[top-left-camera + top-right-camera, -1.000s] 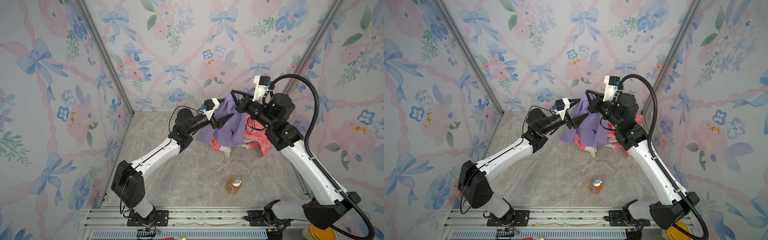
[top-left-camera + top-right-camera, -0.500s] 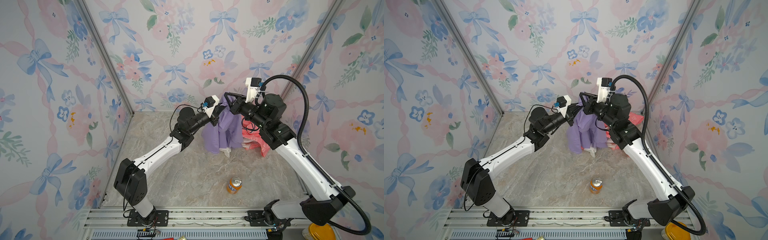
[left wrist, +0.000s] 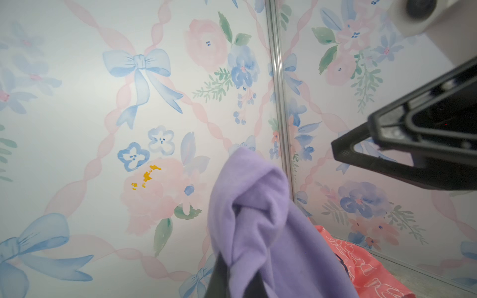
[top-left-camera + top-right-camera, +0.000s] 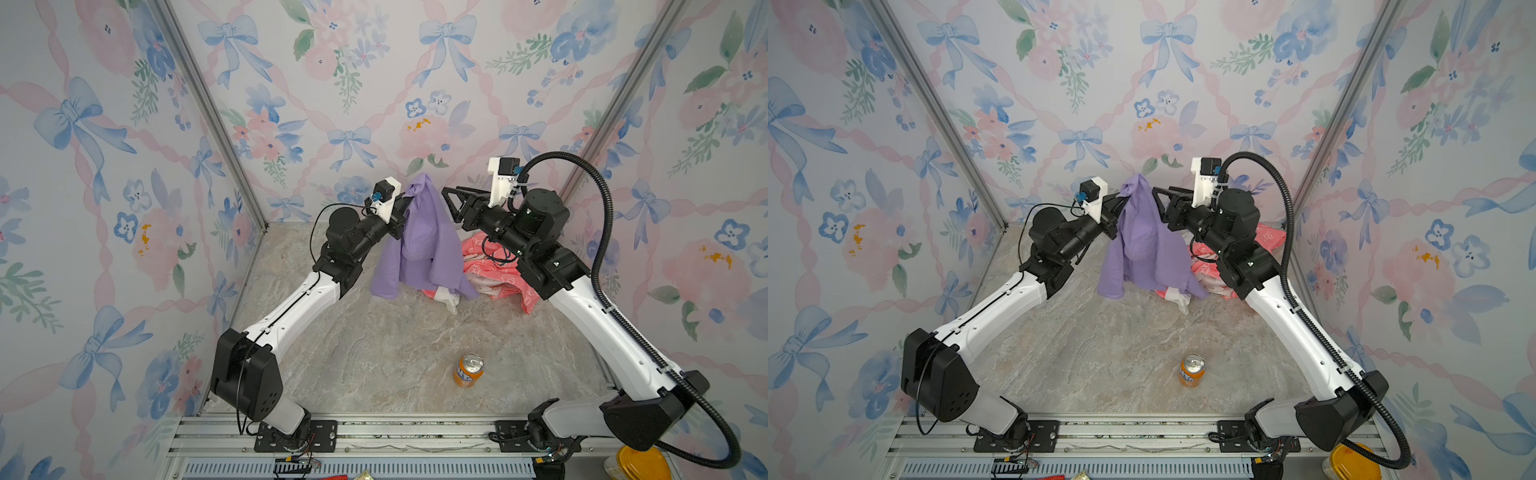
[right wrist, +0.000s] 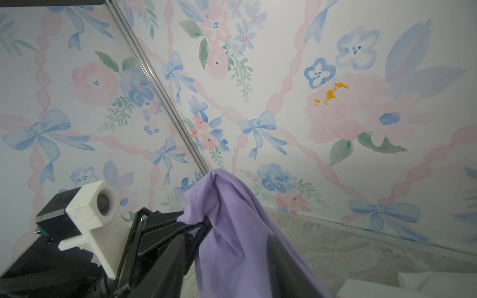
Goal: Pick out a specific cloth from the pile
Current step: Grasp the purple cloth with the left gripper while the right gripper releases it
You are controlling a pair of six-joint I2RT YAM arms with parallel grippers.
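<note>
Handover looks just done: left gripper (image 4: 406, 203) has pinched shut on the top of the cloth (image 4: 419, 245), upper centre in a top view, while right gripper (image 4: 451, 205) has let go, jaws spread just beside it. The lavender hem still drapes over the pile (image 4: 503, 270), so lifting clear remains.

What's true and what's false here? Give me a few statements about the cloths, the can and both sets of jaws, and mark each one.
1. The left jaws are shut on the purple cloth. True.
2. The right jaws grip the purple cloth too. False: they stand open beside it, not gripping.
3. The can lies on its side. False: it stands upright.
4. The pink cloth lies on the table. True.
</note>
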